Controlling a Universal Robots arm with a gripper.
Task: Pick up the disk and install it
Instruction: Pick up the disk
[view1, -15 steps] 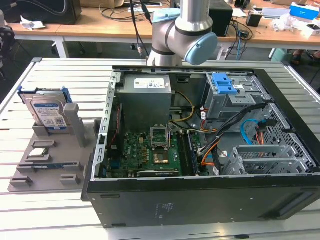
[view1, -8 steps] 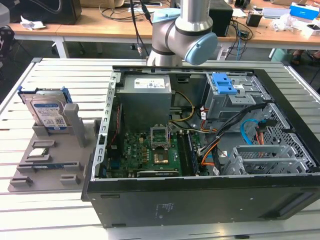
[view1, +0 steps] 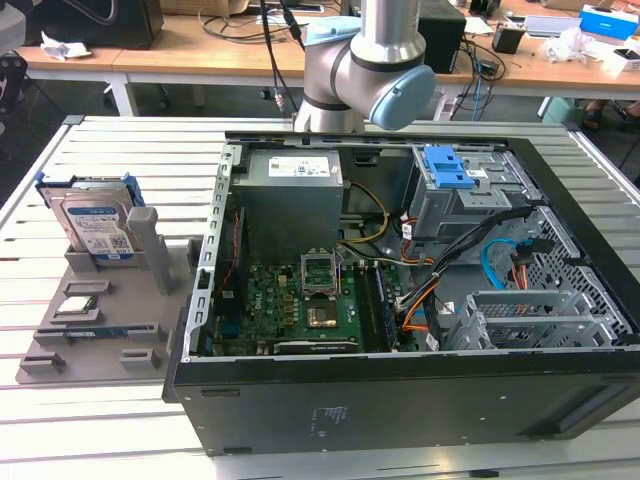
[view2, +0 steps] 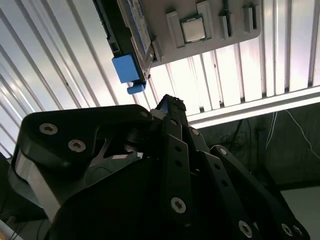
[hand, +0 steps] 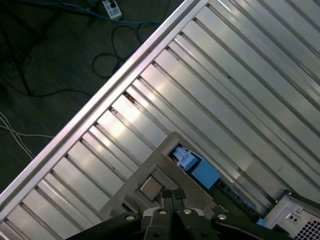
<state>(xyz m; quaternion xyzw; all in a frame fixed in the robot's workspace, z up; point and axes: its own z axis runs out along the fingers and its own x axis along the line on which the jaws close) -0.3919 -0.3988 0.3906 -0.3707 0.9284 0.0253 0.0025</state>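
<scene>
The disk, a silver drive with a white-and-blue label and blue side rails, stands on edge in a grey holder at the exterior view's left. In both wrist views I see it edge-on from above, its blue rail tab sticking out. My gripper hangs high above the holder, apart from the disk. Its black fingertips meet with nothing between them. The arm rises behind the computer case.
An open computer case lies on the slatted metal table, with a blue-latched drive bay at its far right. A processor chip rests on the holder. Cables trail on the floor past the table edge.
</scene>
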